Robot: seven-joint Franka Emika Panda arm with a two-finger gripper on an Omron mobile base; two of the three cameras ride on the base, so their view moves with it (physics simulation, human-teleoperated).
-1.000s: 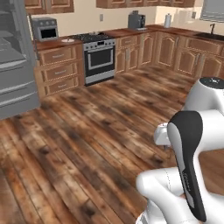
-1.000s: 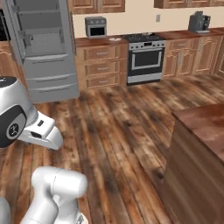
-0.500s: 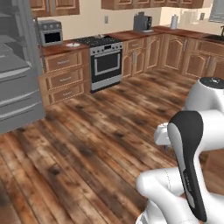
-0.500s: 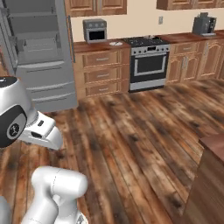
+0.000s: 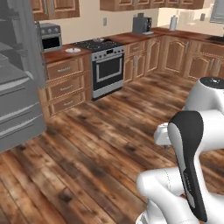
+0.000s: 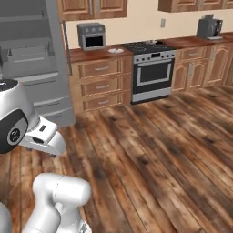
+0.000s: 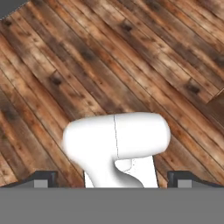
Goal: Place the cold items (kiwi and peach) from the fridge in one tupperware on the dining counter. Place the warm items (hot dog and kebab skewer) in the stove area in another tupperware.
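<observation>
The grey fridge (image 5: 17,105) stands at the left with its door swung open, and its inner shelves and drawers (image 6: 32,63) show. The stove area (image 5: 103,65) has a black cooktop over a steel oven front (image 6: 152,73), flanked by reddish wood countertops. My gripper (image 7: 114,179) is open over bare plank floor, its two dark fingertips (image 7: 45,178) far apart with no object between them. The kiwi, peach, hot dog, kebab skewer, tupperware and dining counter are out of view.
A toaster oven (image 6: 92,36) and a small white dish (image 6: 116,50) sit on the countertop left of the stove. A coffee machine (image 5: 142,24) stands to its right. Wooden cabinets (image 5: 175,57) line the back and right walls. Wide plank floor (image 6: 159,150) lies ahead.
The whole picture has shifted: the base has driven, so fridge and stove look nearer. The dining counter's corner has left the right base view. The gripper stays open.
</observation>
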